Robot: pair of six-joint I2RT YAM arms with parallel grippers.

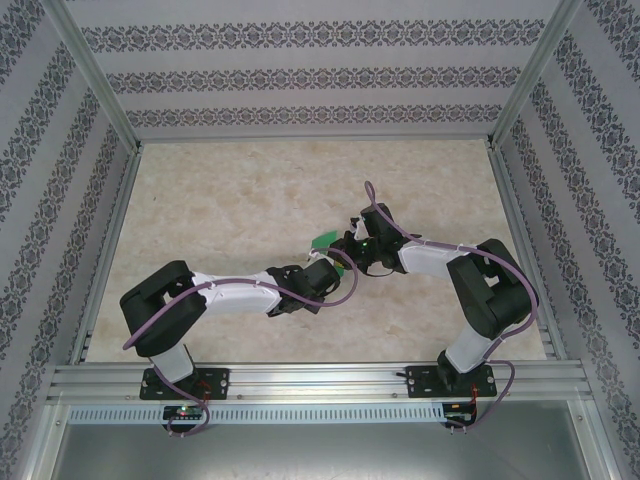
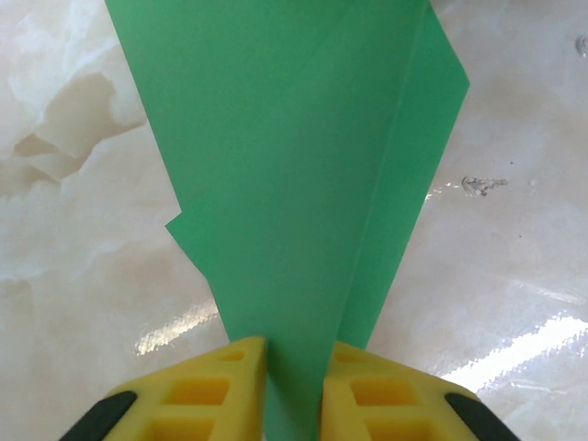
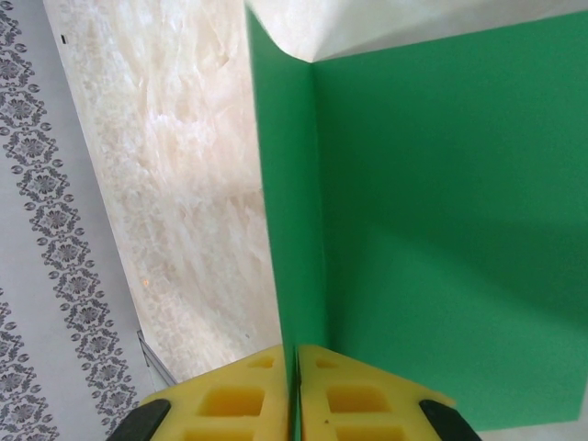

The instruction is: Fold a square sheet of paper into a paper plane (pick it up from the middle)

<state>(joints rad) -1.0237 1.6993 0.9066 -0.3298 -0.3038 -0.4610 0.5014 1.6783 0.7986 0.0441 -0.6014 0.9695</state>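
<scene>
**Top external view.** The two arms reach inward from their bases on the aluminium rail [image 1: 320,378] at the near edge of the marble-patterned desk [image 1: 220,200] and meet near its middle. The left claw [image 1: 330,266] and the right claw [image 1: 350,250] lie close together. The green paper [image 1: 324,240] sits between them, with a small bright patch showing just beyond the claws and a sliver beside the left one. Whether the paper touches the desk cannot be told from here.

**Left wrist view.** The left claw [image 2: 294,372] is closing on the green paper [image 2: 303,156]. Its two yellow fingers [image 2: 225,390] stand on either side of the narrow lower end, and the paper fills the gap between them. From there the paper widens away from the claw in overlapping layers, with a long straight crease running up its right part and a stepped edge on its left. The pale glossy desk [image 2: 83,276] lies behind it.

**Right wrist view.** The right claw [image 3: 296,367] is closed on the green paper [image 3: 441,230]. The yellow fingers [image 3: 243,400] are pressed almost together, with the thin paper edge in the slit between them. The paper rises from the claw along a vertical fold, with a narrow flap to the left and a broad flat panel to the right. The desk [image 3: 175,184] and a strip of patterned wall [image 3: 37,230] show to the left.
</scene>
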